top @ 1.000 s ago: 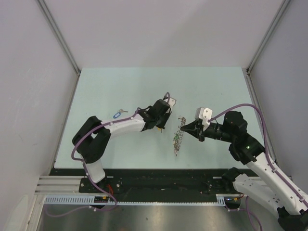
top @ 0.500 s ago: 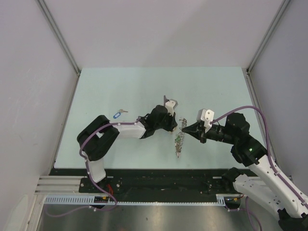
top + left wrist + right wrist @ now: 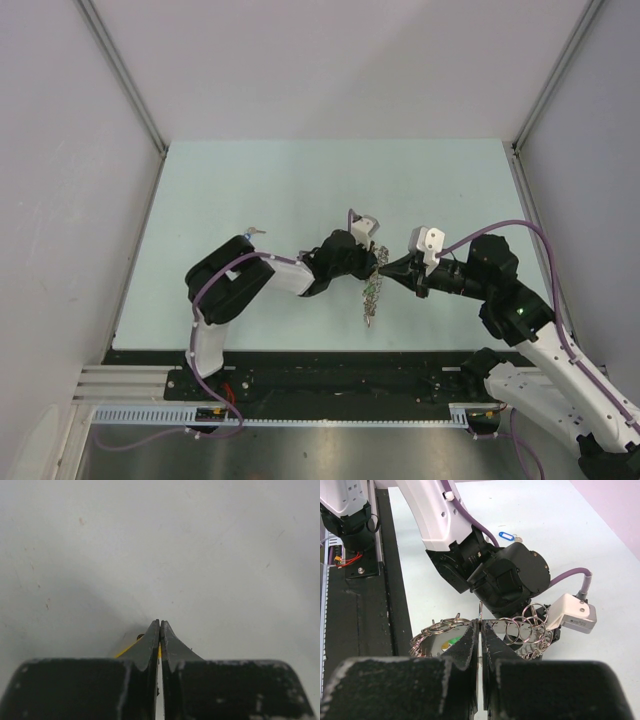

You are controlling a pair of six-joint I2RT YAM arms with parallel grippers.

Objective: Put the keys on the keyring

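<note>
Left pincer (image 3: 160, 626) now sits closer, right up by the keyring (image 3: 371, 290). It clenches a yellow bit (image 3: 129, 650), maybe a key tag. Right pincer (image 3: 480, 630) clenches the keyring, ready for threading.

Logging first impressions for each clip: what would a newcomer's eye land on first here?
The left end effector and right end effector meet tip to tip at the middle of the table, at the keyring, a grey clump of keys and rings. Up close, the right one is shut on one of its rings and the left pinches a yellow sliver. One blue-tagged key lies apart, farther left.
</note>
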